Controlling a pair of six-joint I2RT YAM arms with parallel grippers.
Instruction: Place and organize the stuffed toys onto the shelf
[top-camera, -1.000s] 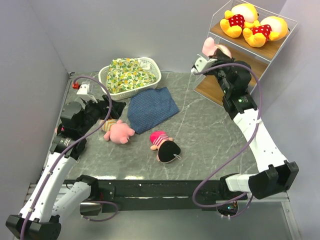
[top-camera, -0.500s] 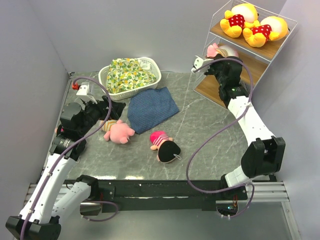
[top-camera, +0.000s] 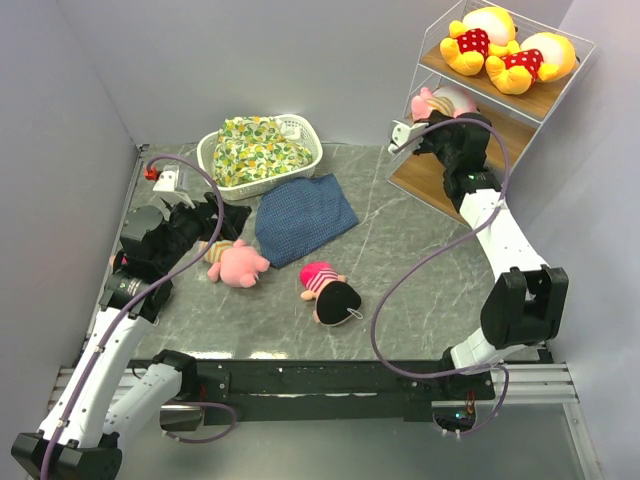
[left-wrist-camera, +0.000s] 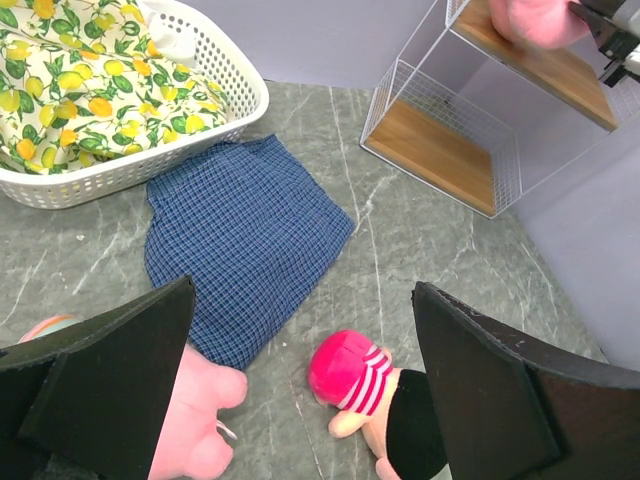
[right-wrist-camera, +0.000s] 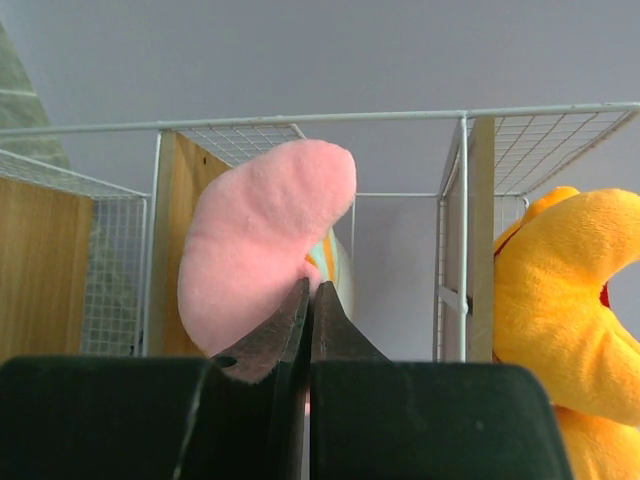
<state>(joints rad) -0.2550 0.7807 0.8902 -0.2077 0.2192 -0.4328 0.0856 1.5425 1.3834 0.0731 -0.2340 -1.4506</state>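
Note:
The shelf (top-camera: 520, 105) stands at the far right, with two yellow bears (top-camera: 505, 52) on its top board. My right gripper (top-camera: 425, 125) is shut on a pink striped piglet (top-camera: 440, 101) and holds it at the middle board; in the right wrist view the jaws (right-wrist-camera: 308, 290) pinch its pink limb (right-wrist-camera: 260, 230), with a bear (right-wrist-camera: 560, 300) at the right. My left gripper (top-camera: 215, 218) is open above a second piglet (top-camera: 238, 264). In the left wrist view the gripper (left-wrist-camera: 300, 300) frames that piglet (left-wrist-camera: 200, 400) and a pink-hatted doll (left-wrist-camera: 350, 370). The doll (top-camera: 330, 290) lies mid-table. The other doll is out of view.
A white laundry basket (top-camera: 300, 165) with a yellow-green floral bundle (top-camera: 255, 148) stands at the back left. A blue folded cloth (top-camera: 305, 215) lies in front of it, touching the table piglet. The shelf's lowest board (left-wrist-camera: 440, 150) is bare.
My right arm has reached further toward the shelf and carried the piglet in over the middle board. The left arm and the toys on the table have not moved.

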